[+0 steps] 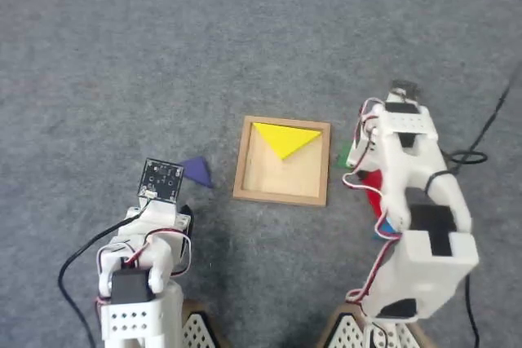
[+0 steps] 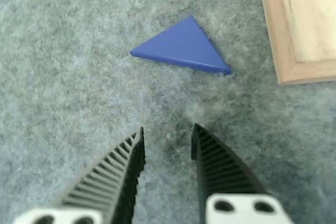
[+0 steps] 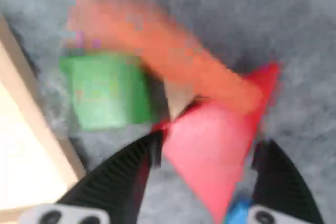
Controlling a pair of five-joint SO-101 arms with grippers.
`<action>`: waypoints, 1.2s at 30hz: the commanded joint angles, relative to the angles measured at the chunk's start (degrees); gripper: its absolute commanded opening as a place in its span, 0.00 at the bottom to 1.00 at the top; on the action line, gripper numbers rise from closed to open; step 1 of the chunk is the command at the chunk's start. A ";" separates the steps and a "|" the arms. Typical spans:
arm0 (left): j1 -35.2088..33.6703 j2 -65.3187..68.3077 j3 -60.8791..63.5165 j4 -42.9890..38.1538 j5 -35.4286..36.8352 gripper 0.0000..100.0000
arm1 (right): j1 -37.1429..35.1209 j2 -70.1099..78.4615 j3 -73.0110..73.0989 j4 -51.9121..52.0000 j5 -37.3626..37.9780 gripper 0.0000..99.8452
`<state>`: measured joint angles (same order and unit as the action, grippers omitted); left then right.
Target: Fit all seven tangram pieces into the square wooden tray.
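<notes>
1. Grey carpet (image 1: 98, 79) covers the table. Its soft pile probably lets a jaw tip sink in beside a flat piece and catch its edge.
2. The left gripper (image 2: 167, 137) hangs low over bare carpet. Its claw is empty and parted only narrowly. The blue triangle (image 2: 181, 45) lies flat just ahead of the tips, untouched. So narrow a gap would suit a pinch across a corner, not across the long side.
3. The blue triangle sits near the left rim of the square wooden tray (image 1: 241, 160) but apart from it, so it should need only a short carry.
4. The tray lies between the two arms and holds one piece. The yellow triangle (image 1: 285, 138) has its long edge against the far rim and its point towards the middle. Tucked against a rim, it leaves the rest of the floor as one open area for the six pieces outside. The task appears to be at an early stage.
5. Right of the tray is a tight cluster. The green piece (image 3: 105, 95) is nearest the rim and the orange piece (image 3: 173, 56) lies alongside it. Next come the red triangle (image 3: 220, 124) and a small blue piece (image 3: 239, 211). Whether orange and red overlap cannot be told.
6. The right gripper (image 3: 209, 145) is down over the cluster, its claw spread wide with one jaw on either side of the red triangle. Whether the jaws press on it is unclear. Closing here risks nudging the neighbouring pieces.
</notes>
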<state>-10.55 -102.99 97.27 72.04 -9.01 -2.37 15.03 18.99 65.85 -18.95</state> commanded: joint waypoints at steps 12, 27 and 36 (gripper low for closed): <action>-0.35 -1.14 -0.84 0.26 0.53 0.14 | -1.71 1.54 -0.79 -0.22 2.55 0.30; -0.35 -1.14 -0.84 0.26 0.53 0.14 | -1.71 -3.56 0.09 -0.04 4.31 0.18; -0.35 -1.14 -0.84 0.26 0.53 0.14 | -2.24 -17.89 5.71 -0.66 7.12 0.18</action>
<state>-10.55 -102.99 97.27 72.04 -9.01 -4.48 3.69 24.79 65.76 -12.97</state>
